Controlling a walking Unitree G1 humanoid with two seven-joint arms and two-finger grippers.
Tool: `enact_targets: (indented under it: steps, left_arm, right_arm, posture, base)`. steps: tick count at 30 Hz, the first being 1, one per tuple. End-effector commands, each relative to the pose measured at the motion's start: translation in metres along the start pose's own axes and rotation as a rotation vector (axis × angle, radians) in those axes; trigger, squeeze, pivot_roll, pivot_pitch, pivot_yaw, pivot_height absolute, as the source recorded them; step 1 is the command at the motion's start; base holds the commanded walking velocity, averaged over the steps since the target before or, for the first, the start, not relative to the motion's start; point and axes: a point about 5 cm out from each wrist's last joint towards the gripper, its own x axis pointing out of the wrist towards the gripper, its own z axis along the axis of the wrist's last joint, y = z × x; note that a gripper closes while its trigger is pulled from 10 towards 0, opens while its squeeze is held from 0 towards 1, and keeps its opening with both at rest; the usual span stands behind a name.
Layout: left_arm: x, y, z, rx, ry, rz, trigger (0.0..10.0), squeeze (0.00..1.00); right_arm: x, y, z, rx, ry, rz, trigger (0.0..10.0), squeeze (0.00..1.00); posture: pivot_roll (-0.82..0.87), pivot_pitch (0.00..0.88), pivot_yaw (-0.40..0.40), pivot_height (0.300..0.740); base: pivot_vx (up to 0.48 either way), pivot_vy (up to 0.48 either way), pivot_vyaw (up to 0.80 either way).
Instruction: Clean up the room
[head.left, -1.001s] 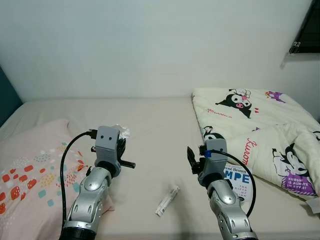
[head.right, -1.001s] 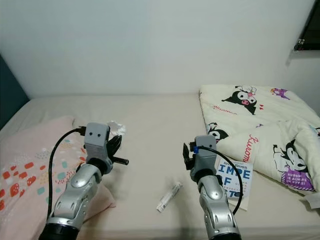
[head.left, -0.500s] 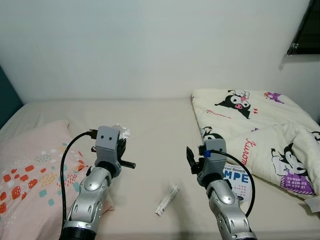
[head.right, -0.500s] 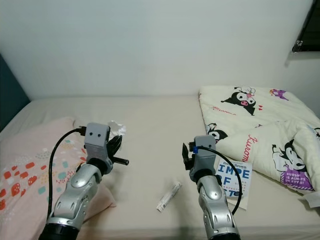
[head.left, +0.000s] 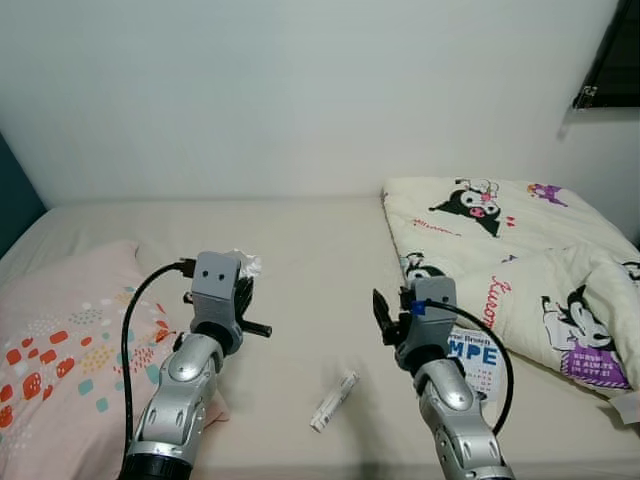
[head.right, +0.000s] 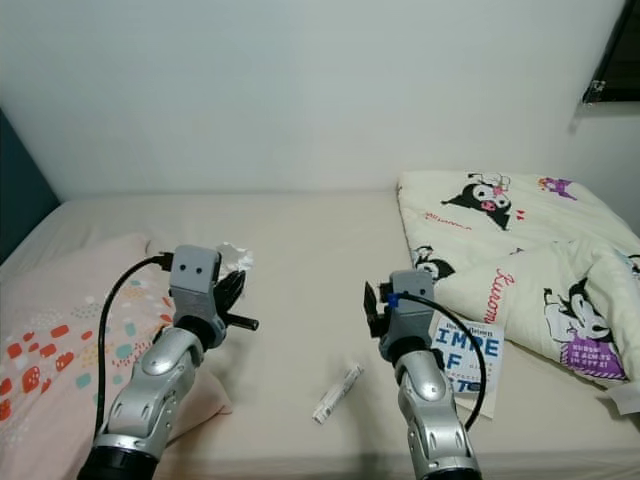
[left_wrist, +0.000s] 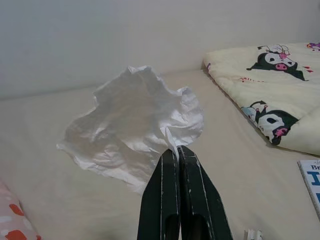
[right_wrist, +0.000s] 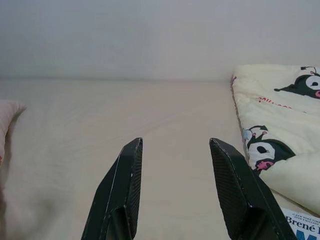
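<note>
My left gripper (left_wrist: 175, 150) is shut on a crumpled white tissue (left_wrist: 135, 125), pinching its near edge; the tissue (head.left: 246, 263) pokes out behind the left wrist above the cream bed sheet (head.left: 310, 250). My right gripper (right_wrist: 175, 145) is open with nothing between its fingers, held over the sheet (right_wrist: 150, 110). A small white wrapper (head.left: 334, 400) lies on the sheet between my two arms, nearer the front edge. A white and blue book (head.left: 478, 355) lies just right of my right arm (head.left: 430, 340).
A pink patterned pillow (head.left: 60, 350) lies at the left. A cream cartoon-print blanket (head.left: 530, 260) is piled at the right, against the white wall (head.left: 300, 90). A dark panel (head.left: 12, 200) stands at the far left and a dark frame (head.left: 615, 60) at the top right.
</note>
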Motion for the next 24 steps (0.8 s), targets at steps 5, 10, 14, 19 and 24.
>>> enact_targets:
  steps: [5, 10, 14, 19, 24]
  left_arm:
    - [0.001, 0.001, -0.001, -0.003, 0.012, -0.005, 10.0, 0.00]
    - [0.001, 0.001, -0.001, -0.004, 0.012, -0.004, 10.0, 0.00]
    - [0.002, 0.000, -0.001, -0.008, 0.012, 0.000, 10.0, 0.00]
    - [0.002, 0.000, -0.002, -0.011, 0.013, 0.003, 10.0, 0.00]
    - [0.001, -0.010, 0.002, -0.035, -0.018, -0.100, 10.0, 0.00]
  right_arm:
    - [0.001, 0.001, -0.003, 0.021, 0.008, -0.003, 10.0, 0.00]
    - [0.001, 0.002, -0.003, 0.018, 0.010, 0.000, 10.0, 0.00]
    - [0.000, 0.002, -0.004, 0.014, 0.018, 0.003, 10.0, 0.00]
    - [0.000, 0.001, -0.006, 0.009, 0.026, -0.004, 10.0, 0.00]
    - [-0.002, 0.019, -0.001, 0.020, -0.006, 0.158, 10.0, 0.00]
  posture:
    - [-0.02, 0.021, 0.022, 0.707]
    - [-0.02, 0.021, 0.022, 0.707]
    - [-0.02, 0.019, 0.019, 0.707]
    - [-0.02, 0.018, 0.019, 0.707]
    - [-0.02, 0.009, 0.017, 0.707]
  base:
    - [0.000, 0.000, 0.00]
    - [0.000, 0.000, 0.00]
    - [0.000, 0.000, 0.00]
    - [0.000, 0.000, 0.00]
    - [0.000, 0.000, 0.00]
